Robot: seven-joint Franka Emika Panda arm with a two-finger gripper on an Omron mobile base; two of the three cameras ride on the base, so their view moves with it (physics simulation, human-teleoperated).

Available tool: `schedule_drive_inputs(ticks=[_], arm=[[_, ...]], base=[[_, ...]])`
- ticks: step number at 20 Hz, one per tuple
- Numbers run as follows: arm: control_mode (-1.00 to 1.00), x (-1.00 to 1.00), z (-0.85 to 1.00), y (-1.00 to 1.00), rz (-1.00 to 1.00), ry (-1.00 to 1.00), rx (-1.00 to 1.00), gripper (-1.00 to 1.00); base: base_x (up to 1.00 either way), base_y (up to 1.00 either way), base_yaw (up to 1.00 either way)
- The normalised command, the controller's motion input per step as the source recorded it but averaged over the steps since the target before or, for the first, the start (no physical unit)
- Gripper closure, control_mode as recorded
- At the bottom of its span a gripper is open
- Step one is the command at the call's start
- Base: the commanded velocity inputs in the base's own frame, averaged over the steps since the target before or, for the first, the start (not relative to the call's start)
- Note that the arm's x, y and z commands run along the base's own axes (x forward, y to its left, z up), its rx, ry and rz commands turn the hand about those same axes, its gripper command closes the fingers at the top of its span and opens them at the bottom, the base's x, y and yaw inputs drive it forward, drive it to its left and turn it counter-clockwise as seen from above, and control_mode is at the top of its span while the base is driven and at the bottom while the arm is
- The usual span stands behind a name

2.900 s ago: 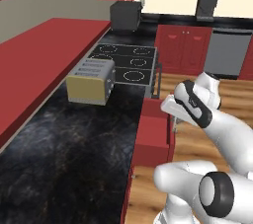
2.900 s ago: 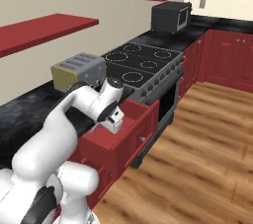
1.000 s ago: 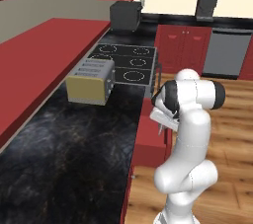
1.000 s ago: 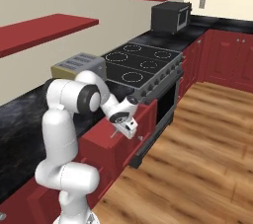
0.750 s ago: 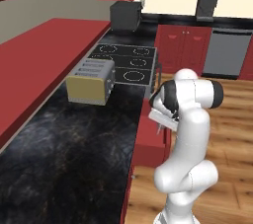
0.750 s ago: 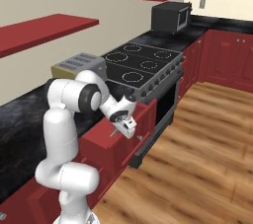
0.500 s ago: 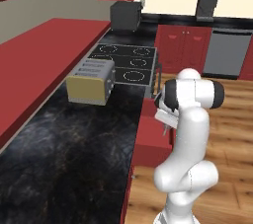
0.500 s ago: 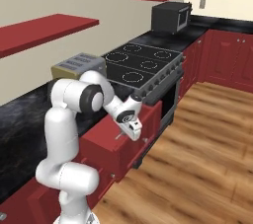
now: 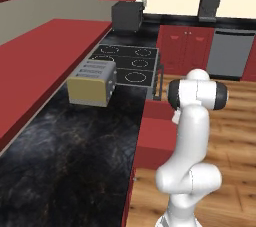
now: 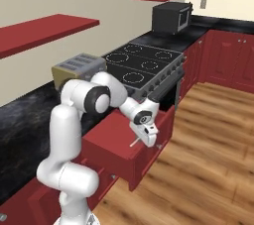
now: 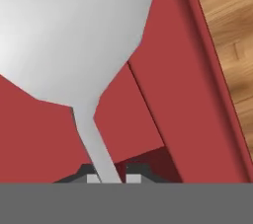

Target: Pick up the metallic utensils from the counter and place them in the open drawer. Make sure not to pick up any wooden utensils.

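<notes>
Swinging over from the counter, I carried a silvery spoon (image 11: 74, 35) above the open drawer (image 10: 124, 137), jaws clamped on its handle.

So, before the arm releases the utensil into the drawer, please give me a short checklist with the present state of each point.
1. Gripper shut on the metallic spoon: ok; in the hand view the handle runs down between the finger tips.
2. Utensil is silvery-grey, not wooden: ok.
3. Open drawer pulled out: ok.
4. Gripper over the drawer's inside: ok by the hand view, where red drawer floor lies beneath the spoon; in the right base view it hangs near the front panel, so the margin is unclear.
5. Landing spot free of other things: cannot tell, the spoon bowl hides much of the floor.
</notes>
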Motion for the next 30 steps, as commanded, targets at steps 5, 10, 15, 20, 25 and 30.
schedule_drive_inputs(ticks=[5,10,15,20,25,30], arm=[[-1.00,-0.26,-0.56,-1.00,-0.01,0.14,0.06,1.00],[-1.00,-0.46,-0.58,-1.00,-0.01,0.17,0.04,1.00],[-1.00,-0.73,-0.36,-0.99,-0.01,0.09,0.04,1.00],[-1.00,-0.40,0.51,0.05,0.00,-0.01,0.13,1.00],[-1.00,-0.20,1.00,0.37,0.01,-0.17,0.05,1.00],[-1.00,0.17,0.46,0.67,0.13,0.13,0.00,1.00]], base=[[0.00,0.00,0.00],[0.00,0.00,0.00],[0.00,0.00,0.00],[0.00,0.00,0.00],[0.00,0.00,0.00],[0.00,0.00,0.00]])
